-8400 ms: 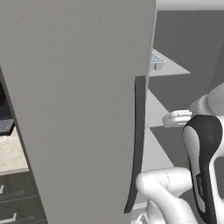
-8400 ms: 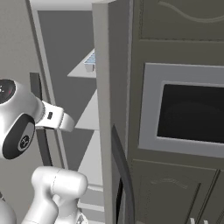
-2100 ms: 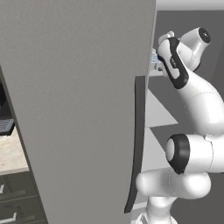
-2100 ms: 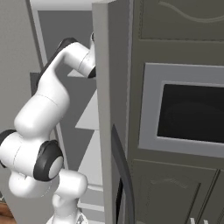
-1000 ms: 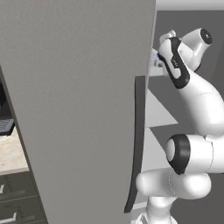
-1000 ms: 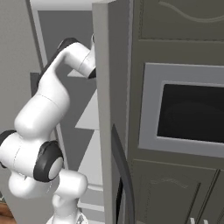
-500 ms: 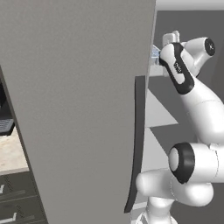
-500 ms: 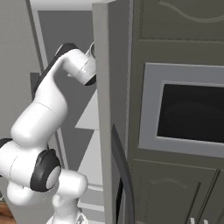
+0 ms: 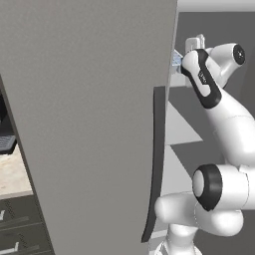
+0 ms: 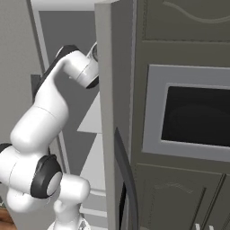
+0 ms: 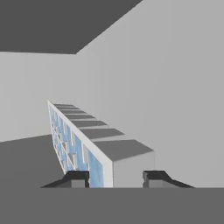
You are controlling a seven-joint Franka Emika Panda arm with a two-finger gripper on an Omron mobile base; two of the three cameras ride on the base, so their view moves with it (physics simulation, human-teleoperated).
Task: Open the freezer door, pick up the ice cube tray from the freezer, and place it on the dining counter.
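A: Progress check?

B: The freezer door (image 9: pixel 89 119) stands swung wide open, its dark bar handle (image 9: pixel 155 164) facing away from the left base camera. So step one looks done.

A: And the tray?

B: The ice cube tray (image 11: pixel 89 146) is between the gripper (image 11: pixel 116 178) fingertips in the hand view, lying flat with its blue cells facing up. One fingertip (image 11: pixel 78 178) sits on each side of its near end, right against it. I'd call the gripper pinched on the tray. In the left base view a bit of light blue (image 9: pixel 176 59) pokes out just past the edge of the closed door next to the freezer, beside the hand.

A: Lifted, or on the shelf?

B: Can't say for sure. Contact underneath is hidden. It's up high inside the freezer (image 10: pixel 67 40), near the top.

A: Where's the arm?

B: The arm (image 9: pixel 219 114) reaches up and into the top of the compartment; the right base view shows it going behind the door's edge (image 10: pixel 105 90).

A: What's left?

B: Pull the tray out past the door, go to the dining counter, set it down. By my read, roughly half done.
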